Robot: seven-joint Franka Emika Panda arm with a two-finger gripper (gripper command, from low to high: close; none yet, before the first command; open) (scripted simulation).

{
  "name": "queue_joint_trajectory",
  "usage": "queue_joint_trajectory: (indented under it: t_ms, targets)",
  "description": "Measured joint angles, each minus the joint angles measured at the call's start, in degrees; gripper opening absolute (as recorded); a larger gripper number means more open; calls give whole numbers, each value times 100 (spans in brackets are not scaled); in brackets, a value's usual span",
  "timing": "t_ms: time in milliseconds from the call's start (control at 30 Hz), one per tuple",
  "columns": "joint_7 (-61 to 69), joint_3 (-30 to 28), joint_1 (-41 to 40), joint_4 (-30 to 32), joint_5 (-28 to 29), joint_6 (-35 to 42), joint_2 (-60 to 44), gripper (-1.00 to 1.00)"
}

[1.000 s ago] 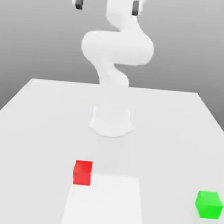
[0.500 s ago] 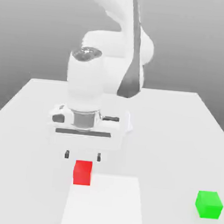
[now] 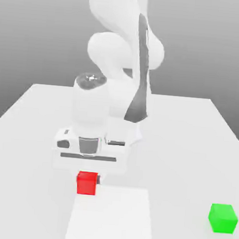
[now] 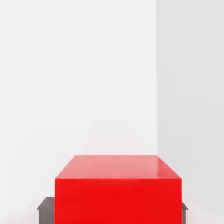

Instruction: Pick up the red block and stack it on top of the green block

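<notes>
Hand [image 3: 87, 179] is sitting low over the worktop [image 3: 191, 143], pointing down, fingers closing on the red block [image 3: 86, 183] from both sides. In the hand view the dark fingertips [image 4: 45, 210] are pressing flush against the red block's [image 4: 117, 192] two flanks, so it's gripping the block. The block is sitting right between the fingers, still resting on the worktop by the look of it, at the far corner of a paler square patch [image 3: 110, 218] on the surface. The green block [image 3: 222, 218] is lying well apart, toward the exterior view's right and nearer the camera. The red block is looking like a stiff, light cube with flat matte faces, probably not slippery; opposite flat sides are the place to hold, which is where the fingers are sitting.
</notes>
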State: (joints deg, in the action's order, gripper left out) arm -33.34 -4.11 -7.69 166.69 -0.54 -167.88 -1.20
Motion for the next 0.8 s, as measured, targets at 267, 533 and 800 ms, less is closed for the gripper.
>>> queue_joint_trajectory:
  t_ms: [267,533,800]
  targets:
    - [-1021,701,1146,-844,246,1092,213,-100]
    - [-2594,1652,2827,-2481,387,1904,-606,-100]
    - [-3105,1481,3168,-2724,855,1139,-1626,100]
